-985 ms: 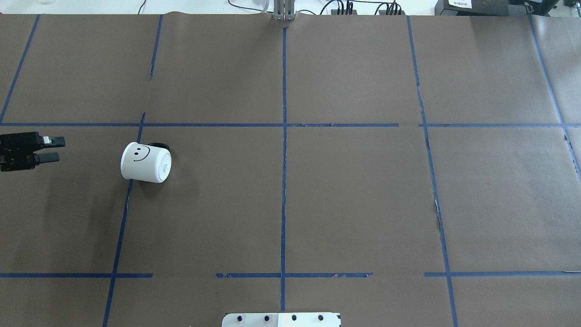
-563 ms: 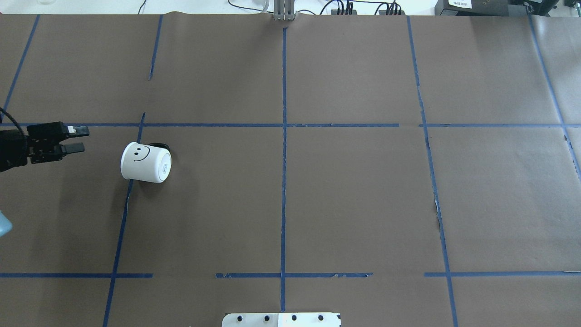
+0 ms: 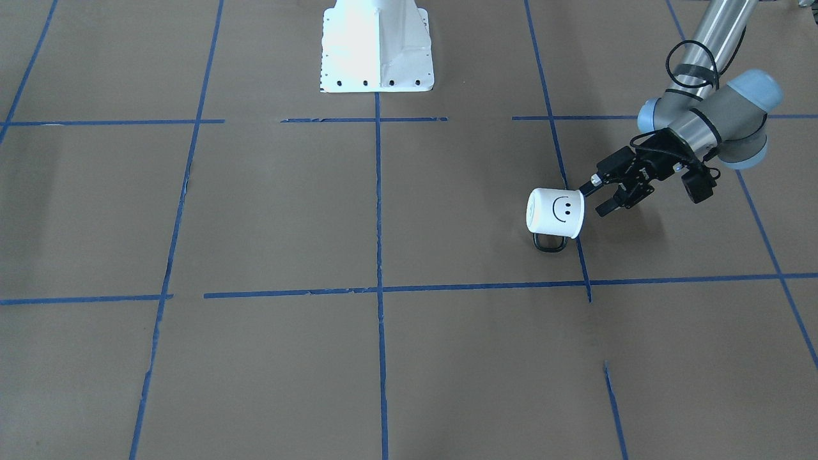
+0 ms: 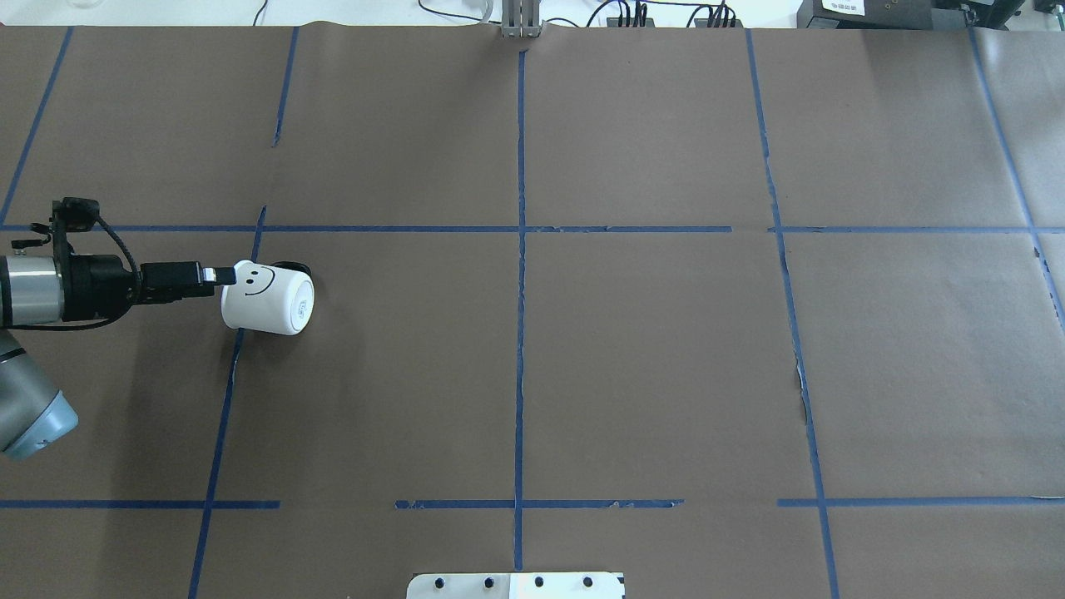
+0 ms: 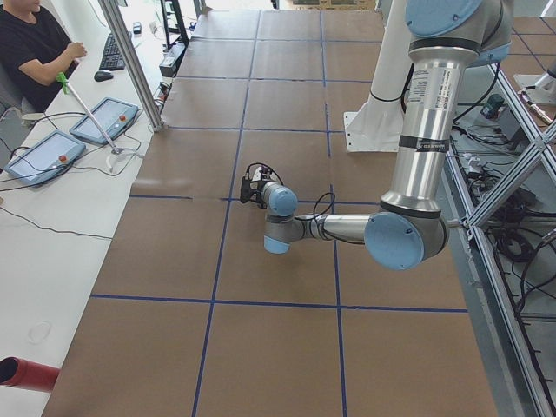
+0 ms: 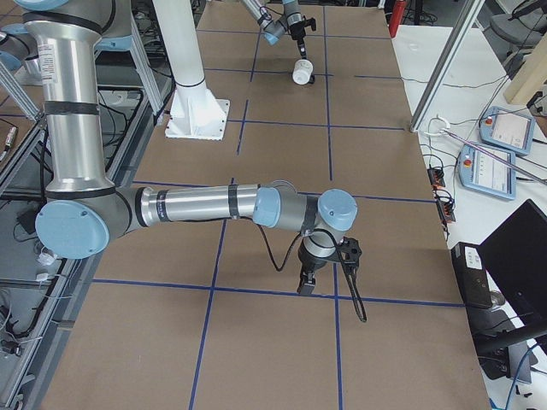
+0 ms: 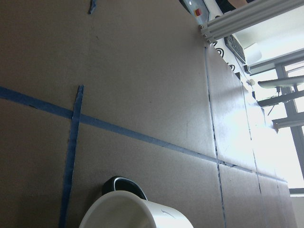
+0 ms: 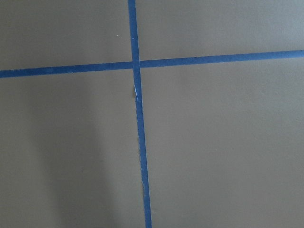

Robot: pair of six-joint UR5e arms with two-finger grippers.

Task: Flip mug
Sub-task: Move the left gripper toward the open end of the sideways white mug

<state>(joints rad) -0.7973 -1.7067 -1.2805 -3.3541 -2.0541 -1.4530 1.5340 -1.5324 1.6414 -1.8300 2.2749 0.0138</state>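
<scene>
The white mug (image 4: 266, 298) with a black smiley face lies on its side on the brown paper at the table's left, base to the right, black handle (image 4: 291, 268) on the far side. It also shows in the front view (image 3: 555, 213) and, far away, in the right side view (image 6: 301, 72). My left gripper (image 4: 221, 275) is open at the mug's open end, its upper finger (image 3: 589, 184) at the rim. The left wrist view shows the rim (image 7: 135, 211) just below. My right gripper (image 6: 306, 286) hangs low over the paper in the right side view; I cannot tell whether it is open or shut.
The white robot base (image 3: 377, 45) stands at the middle of the near edge. Blue tape lines (image 4: 520, 249) grid the paper. An operator (image 5: 30, 48) and control pads (image 5: 104, 120) are beyond the far edge, with a metal post (image 4: 520, 21) there.
My left gripper has moved right from the table's left edge up to the mug's open end and has turned about its wrist. The mug has not moved.
</scene>
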